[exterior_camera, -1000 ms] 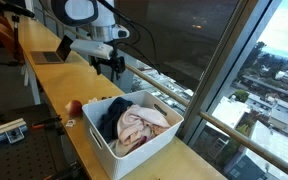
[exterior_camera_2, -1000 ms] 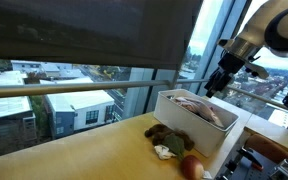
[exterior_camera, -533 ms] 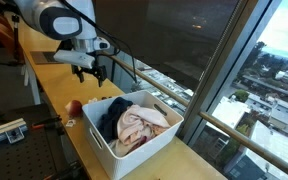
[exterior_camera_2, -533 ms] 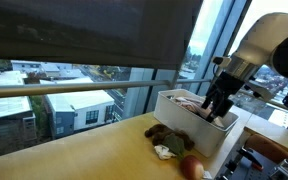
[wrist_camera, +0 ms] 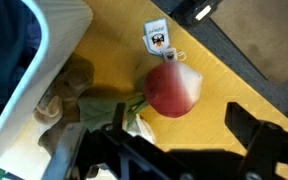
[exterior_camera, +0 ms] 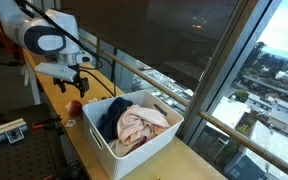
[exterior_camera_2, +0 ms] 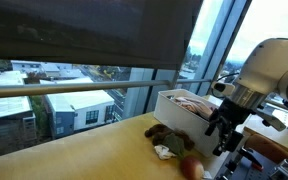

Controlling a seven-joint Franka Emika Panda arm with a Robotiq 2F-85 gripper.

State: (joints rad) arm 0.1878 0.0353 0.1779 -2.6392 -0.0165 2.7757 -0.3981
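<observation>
The arm (exterior_camera: 42, 38) bends in from the upper left of the frame in an exterior view, with the wrist turned downward. The end effector (exterior_camera: 77, 86) hangs low, left of centre. In the wrist view its two dark fingers (wrist_camera: 269, 135) stand spread wide apart along the lower edge.
</observation>
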